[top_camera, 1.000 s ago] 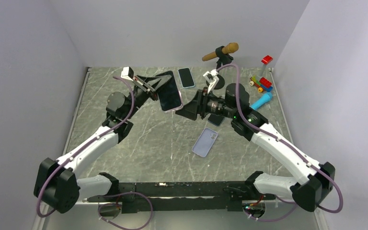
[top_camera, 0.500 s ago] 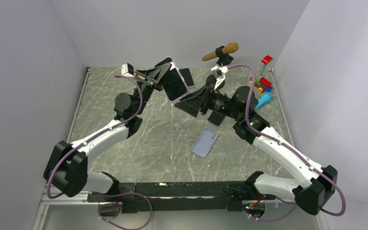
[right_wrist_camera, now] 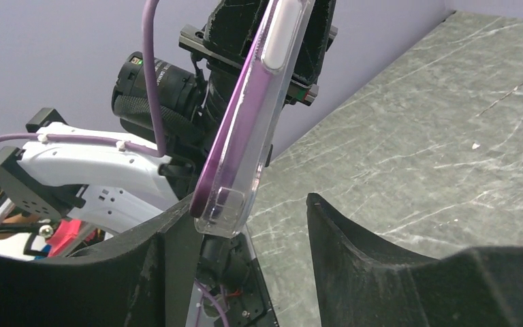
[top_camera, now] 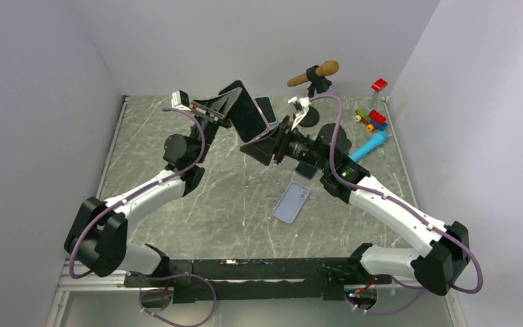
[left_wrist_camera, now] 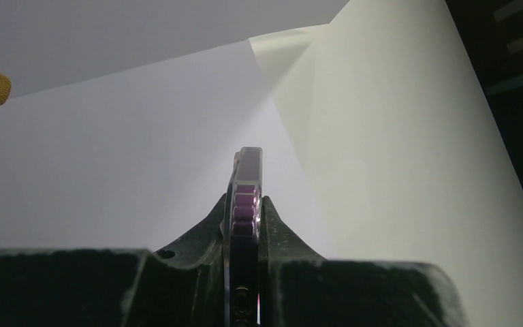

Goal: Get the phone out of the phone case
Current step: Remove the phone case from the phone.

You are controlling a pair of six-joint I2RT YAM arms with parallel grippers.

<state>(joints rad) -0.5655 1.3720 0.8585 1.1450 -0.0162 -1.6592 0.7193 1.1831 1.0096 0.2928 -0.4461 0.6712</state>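
Above the marble table (top_camera: 177, 204), upper centre: left gripper (top_camera: 226, 112) clamps the phone (top_camera: 248, 117) in its case (right_wrist_camera: 238, 136), right gripper (right_wrist_camera: 245, 225) gapes astride the lower corner; should pinch only the case lip, then peel

Raised phone (top_camera: 247, 114): one corner sits in the mouth of the right gripper (right_wrist_camera: 248, 204), close to one finger. The gap to the other finger is free. Far-side obstacles: mic stand (top_camera: 311, 85), toys (top_camera: 374, 119). A lilac phone (top_camera: 291, 202) case lies mid-table (top_camera: 136, 129). The left side allows passage.
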